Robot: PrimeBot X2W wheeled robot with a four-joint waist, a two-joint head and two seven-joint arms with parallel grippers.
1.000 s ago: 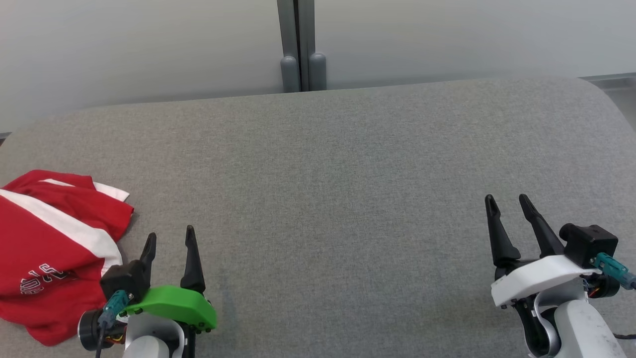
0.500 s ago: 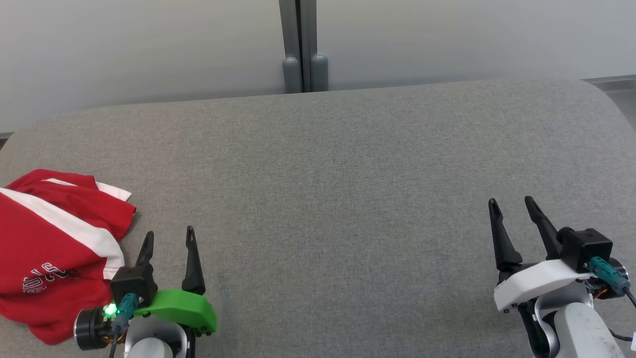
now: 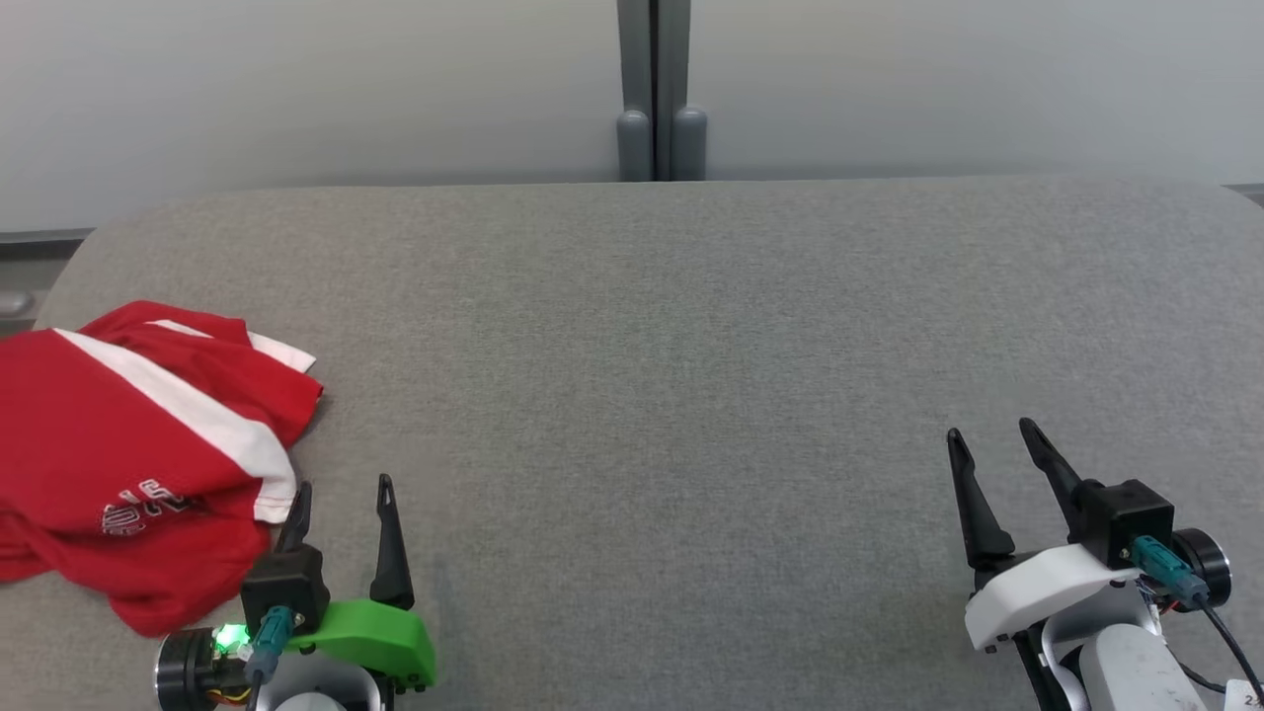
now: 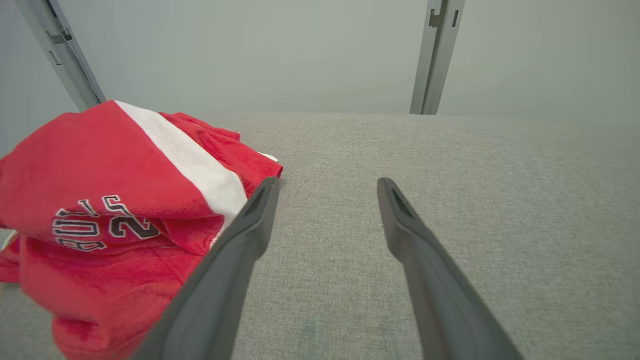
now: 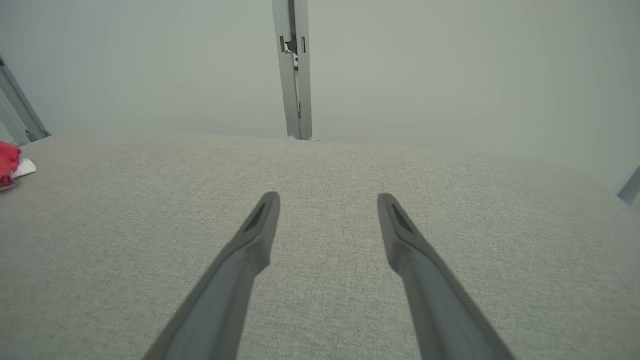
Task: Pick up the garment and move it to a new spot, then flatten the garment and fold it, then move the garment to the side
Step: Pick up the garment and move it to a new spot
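Garment (image 3: 148, 454): red, crumpled, lying just outside the outer finger of left gripper (image 3: 343, 486), possibly touching. Both jaws spread; right gripper (image 3: 990, 431) well apart, over grey surface (image 3: 652, 326).

Red shirt (image 3: 128, 444): one broad white stripe, white trim at an edge, white dark-outlined lettering partly lost in a fold. State: crumpled, loosely heaped, layers overlapping. Location: lying at the far left of the grey fabric-covered desk (image 3: 691, 346), near its front edge.
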